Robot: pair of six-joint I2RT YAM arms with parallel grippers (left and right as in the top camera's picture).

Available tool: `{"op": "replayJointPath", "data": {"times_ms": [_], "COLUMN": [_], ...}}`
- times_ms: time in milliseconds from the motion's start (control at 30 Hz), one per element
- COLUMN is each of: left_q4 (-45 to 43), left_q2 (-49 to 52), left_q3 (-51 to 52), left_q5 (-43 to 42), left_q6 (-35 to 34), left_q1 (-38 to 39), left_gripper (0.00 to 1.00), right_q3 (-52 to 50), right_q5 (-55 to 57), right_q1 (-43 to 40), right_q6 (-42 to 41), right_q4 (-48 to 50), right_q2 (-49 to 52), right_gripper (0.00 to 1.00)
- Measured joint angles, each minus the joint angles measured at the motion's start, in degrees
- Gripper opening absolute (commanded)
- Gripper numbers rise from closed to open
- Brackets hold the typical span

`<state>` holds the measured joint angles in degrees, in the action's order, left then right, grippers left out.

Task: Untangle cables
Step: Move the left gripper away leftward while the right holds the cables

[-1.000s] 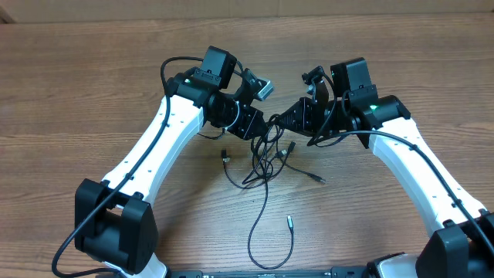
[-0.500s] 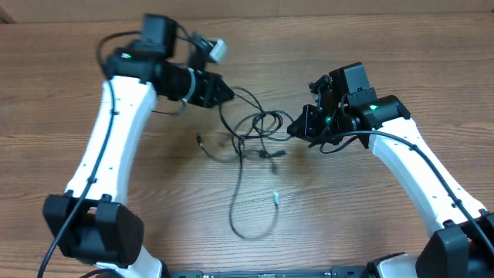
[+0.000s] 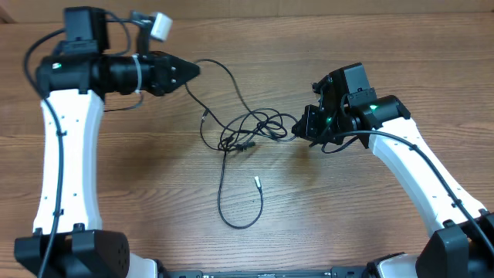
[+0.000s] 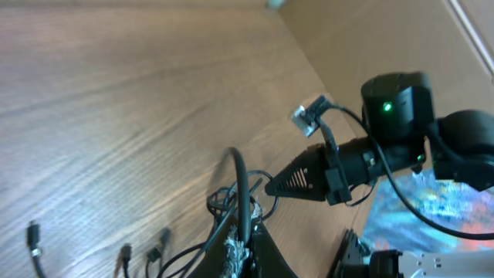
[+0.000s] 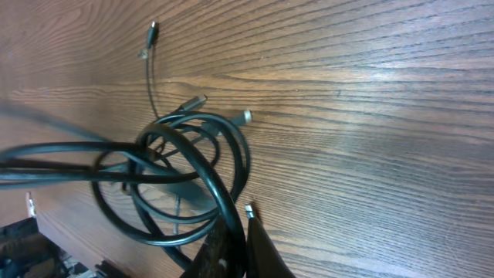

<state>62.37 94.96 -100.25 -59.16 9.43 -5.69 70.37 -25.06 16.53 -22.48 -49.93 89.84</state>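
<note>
The cables (image 3: 248, 130) are thin black cords, bunched in loops at the table's middle between my two arms. My left gripper (image 3: 194, 70) is at the back left, shut on one cable that arcs from its tip down to the bunch. In the left wrist view that cable (image 4: 241, 181) rises from the closed gripper (image 4: 245, 249). My right gripper (image 3: 298, 127) is shut on the bunch's right end. In the right wrist view the looped cables (image 5: 189, 166) run into the closed gripper (image 5: 244, 232). One long strand with a silver tip (image 3: 257, 182) loops toward the table's front.
The wooden table (image 3: 370, 224) carries only the cables and my arms. Loose plug ends (image 5: 194, 103) lie on the wood beside the loops. My right arm (image 4: 386, 147) shows in the left wrist view, close beyond the bunch.
My left arm has swung far left and back, drawing one cable out of the bunch. The bunch has stretched and slid left. My right arm has hardly moved.
</note>
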Motion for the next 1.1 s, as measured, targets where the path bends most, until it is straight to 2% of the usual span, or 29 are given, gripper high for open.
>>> {"op": "replayJointPath", "data": {"times_ms": [400,600,833,967,1100], "left_q4": [-7.7,-14.4,-26.2,-25.3,-16.4], "left_q2": [-1.4,-1.5,-2.4,-3.2,-3.5], "left_q3": [0.0,-0.1,-0.2,-0.4,-0.6], "left_q5": [-2.6,-3.9,-6.2,-6.2,-4.2], "left_q6": [-2.2,-7.9,-19.3,-22.3,-21.2], "left_q1": [-12.6,-19.3,-25.9,-25.6,-23.1], "left_gripper": [0.04,0.04,0.04,0.04,0.04], "right_q3": [0.0,0.0,0.0,0.0,0.0], "right_q5": [0.9,3.1,5.5,6.2,5.6], "right_q1": [0.0,0.0,0.0,0.0,0.0], "right_q6": [0.0,-0.6,-1.7,-2.2,-2.2], "right_q4": [-0.6,-1.8,-2.3,-2.3,-1.6], "right_q2": [0.0,0.0,0.0,0.0,0.0], "right_gripper": [0.04,0.04,0.04,0.04,0.04]}}
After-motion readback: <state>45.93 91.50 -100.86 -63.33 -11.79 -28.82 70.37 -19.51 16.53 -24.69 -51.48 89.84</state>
